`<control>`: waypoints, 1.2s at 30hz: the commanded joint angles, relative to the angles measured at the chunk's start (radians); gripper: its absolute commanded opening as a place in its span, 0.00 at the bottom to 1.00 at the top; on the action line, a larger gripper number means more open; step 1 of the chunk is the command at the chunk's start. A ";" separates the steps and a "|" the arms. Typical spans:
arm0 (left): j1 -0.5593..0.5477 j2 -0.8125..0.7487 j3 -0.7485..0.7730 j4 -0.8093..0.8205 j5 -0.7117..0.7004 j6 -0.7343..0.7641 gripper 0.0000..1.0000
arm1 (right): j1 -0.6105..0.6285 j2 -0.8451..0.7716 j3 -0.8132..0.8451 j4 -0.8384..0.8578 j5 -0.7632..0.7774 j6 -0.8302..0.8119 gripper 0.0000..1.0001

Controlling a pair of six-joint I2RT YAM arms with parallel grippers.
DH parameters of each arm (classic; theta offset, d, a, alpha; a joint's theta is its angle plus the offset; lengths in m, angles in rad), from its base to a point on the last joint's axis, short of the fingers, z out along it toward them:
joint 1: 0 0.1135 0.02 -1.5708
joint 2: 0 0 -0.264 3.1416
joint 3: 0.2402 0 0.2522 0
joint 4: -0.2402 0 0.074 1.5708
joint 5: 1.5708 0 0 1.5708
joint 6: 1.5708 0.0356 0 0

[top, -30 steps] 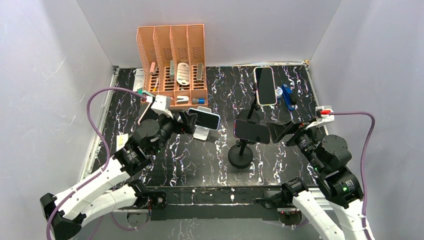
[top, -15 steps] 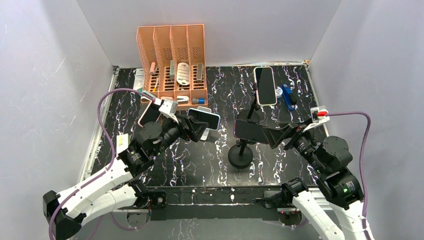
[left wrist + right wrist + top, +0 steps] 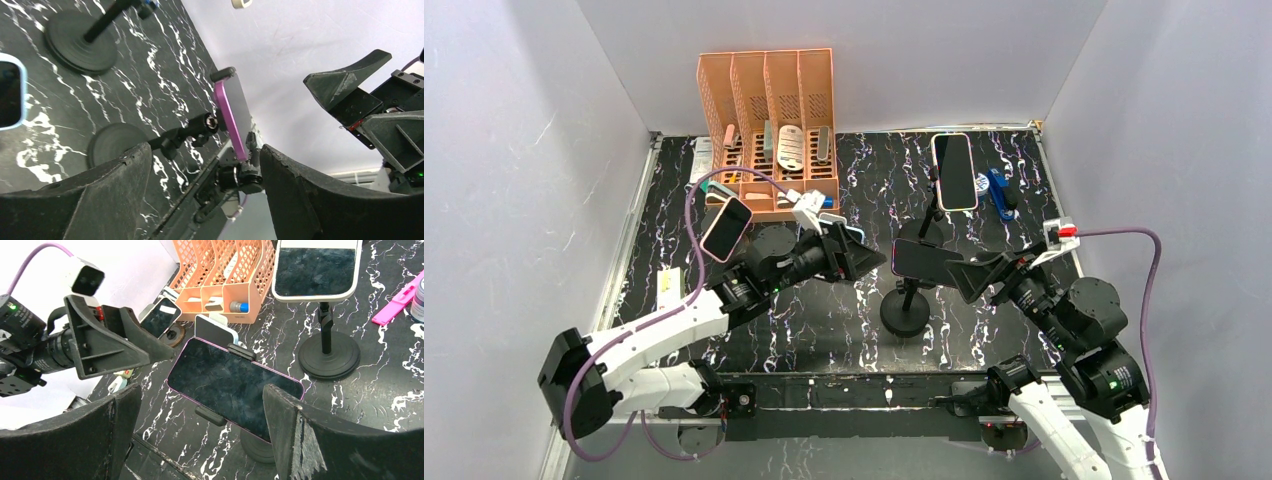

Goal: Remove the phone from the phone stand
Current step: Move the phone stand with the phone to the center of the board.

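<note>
top view / phone: pink-edged phone (image 3: 927, 262) sits sideways in the clamp of the phone stand (image 3: 905, 312), mid table (image 3: 874, 180).
top view / left gripper (image 3: 867, 262): jaws spread wide, empty, just left of the phone, apart from it.
top view / right gripper (image 3: 964, 276): jaws spread wide, empty, tips at the phone's right end; contact cannot tell.
top view / writing: white tag (image 3: 668, 284) at table's left, print too small to read.
left wrist / phone: at a slant, pink rim and grey screen seen.
left wrist / fingers (image 3: 105, 195): 2, wide apart, nothing between.
left wrist / cut off: blue-edged phone (image 3: 10, 92) clipped by left frame edge.
right wrist / phone: dark blank screen, clamp jaws on top and bottom edges, gap to left finger only, right finger overlaps its right end.
right wrist / hidden: stand post behind phone, base partly covered.
right wrist / cut off: second phone (image 3: 316, 267), top out of frame.
right wrist / orange organizer (image 3: 225, 270): contents hard to make out.
</note>
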 commanded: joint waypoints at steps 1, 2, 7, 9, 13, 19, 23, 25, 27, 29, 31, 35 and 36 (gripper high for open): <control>-0.041 0.037 0.087 0.024 0.012 -0.090 0.75 | 0.001 -0.028 -0.006 0.024 0.006 0.017 0.98; -0.050 0.050 0.100 0.016 0.007 -0.100 0.75 | 0.003 -0.032 -0.007 0.024 0.011 0.019 0.98; -0.099 0.102 0.170 -0.056 -0.034 -0.129 0.72 | 0.002 -0.033 -0.006 0.022 0.030 0.031 0.98; -0.115 0.117 0.187 -0.079 -0.054 -0.139 0.70 | 0.003 -0.030 -0.006 0.018 0.035 0.035 0.97; -0.132 0.141 0.201 -0.104 -0.081 -0.159 0.67 | 0.002 -0.028 -0.002 0.011 0.036 0.041 0.97; -0.136 0.178 0.222 -0.126 -0.089 -0.165 0.64 | 0.003 -0.031 0.005 -0.003 0.021 0.040 0.97; -0.137 0.194 0.236 -0.126 -0.089 -0.173 0.62 | 0.002 -0.021 0.005 -0.011 0.007 0.040 0.97; -0.137 0.203 0.244 -0.123 -0.089 -0.178 0.60 | 0.002 -0.017 0.005 -0.016 0.007 0.039 0.97; -0.137 0.212 0.250 -0.122 -0.089 -0.183 0.58 | 0.002 -0.015 0.003 -0.017 0.007 0.040 0.97; -0.137 0.221 0.253 -0.122 -0.089 -0.189 0.54 | 0.003 -0.015 0.001 -0.018 0.006 0.039 0.97; -0.137 0.231 0.256 -0.114 -0.081 -0.202 0.51 | 0.003 -0.015 0.001 -0.021 0.005 0.039 0.97; -0.137 0.250 0.260 -0.094 -0.053 -0.222 0.45 | 0.003 -0.020 0.005 -0.027 0.016 0.039 0.96; -0.137 0.252 0.260 -0.091 -0.052 -0.226 0.44 | 0.002 -0.022 0.005 -0.026 0.018 0.037 0.97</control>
